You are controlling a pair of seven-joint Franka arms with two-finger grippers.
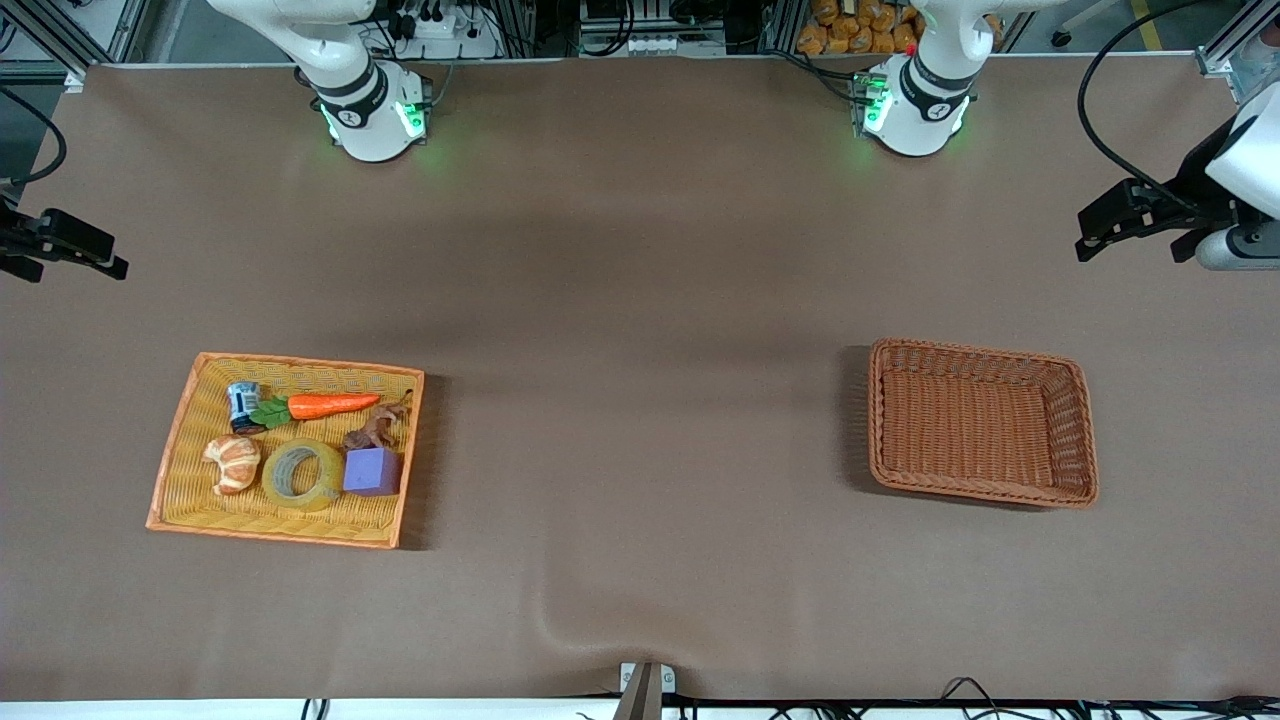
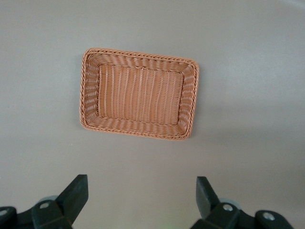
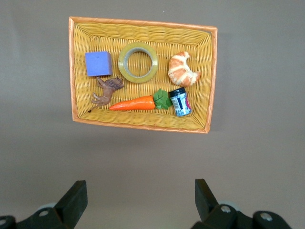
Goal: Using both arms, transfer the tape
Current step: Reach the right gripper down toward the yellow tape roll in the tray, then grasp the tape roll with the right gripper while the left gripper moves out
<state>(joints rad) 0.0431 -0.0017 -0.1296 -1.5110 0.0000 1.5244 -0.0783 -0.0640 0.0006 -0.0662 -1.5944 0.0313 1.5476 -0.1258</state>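
My tape (image 1: 301, 476) lies between croissant (image 1: 233, 463) at nine o'clock and cube (image 1: 372, 471) at three; both my left gripper (image 2: 141, 200) and right gripper (image 3: 140, 200) hang released, waiting.

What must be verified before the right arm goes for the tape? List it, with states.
1. Tape lies flat in the yellow tray, hole up: ok.
2. Room around tape: not ok; croissant and cube sit close on either side.
3. Right pincer open, holding nothing: ok.
4. Left pincer open, holding nothing: ok.
5. Brown basket at the left arm's end holds nothing: ok.
6. Both arms up and off the trays: ok.
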